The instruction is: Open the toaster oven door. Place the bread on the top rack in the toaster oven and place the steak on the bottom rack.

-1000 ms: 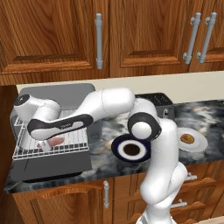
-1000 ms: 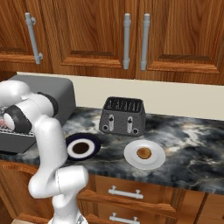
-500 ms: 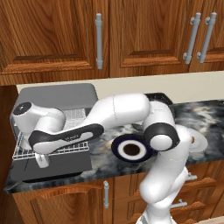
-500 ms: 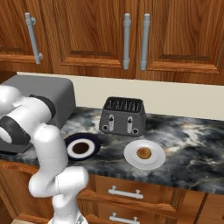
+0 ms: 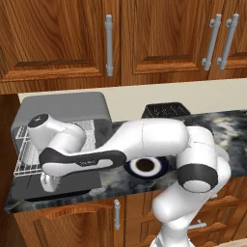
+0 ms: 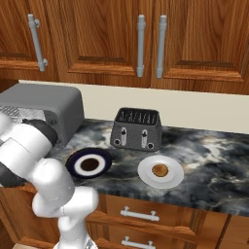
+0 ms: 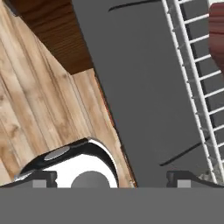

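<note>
While your arm drew back from the toaster oven (image 5: 67, 108) over the last second, the claw (image 7: 111, 180) stayed spread and empty above the lowered toaster oven door (image 7: 144, 87). You left the steak (image 7: 217, 33) on a white wire rack (image 7: 197, 74); which rack, I could not tell. The bread (image 6: 159, 170) sat on its white plate (image 6: 146, 176) on the surface (image 6: 214, 165), so it came next.

The bread (image 6: 159, 170) lies on a plate (image 6: 172, 181) before the toaster (image 6: 136, 128), right of the toaster oven (image 6: 44, 104).
</note>
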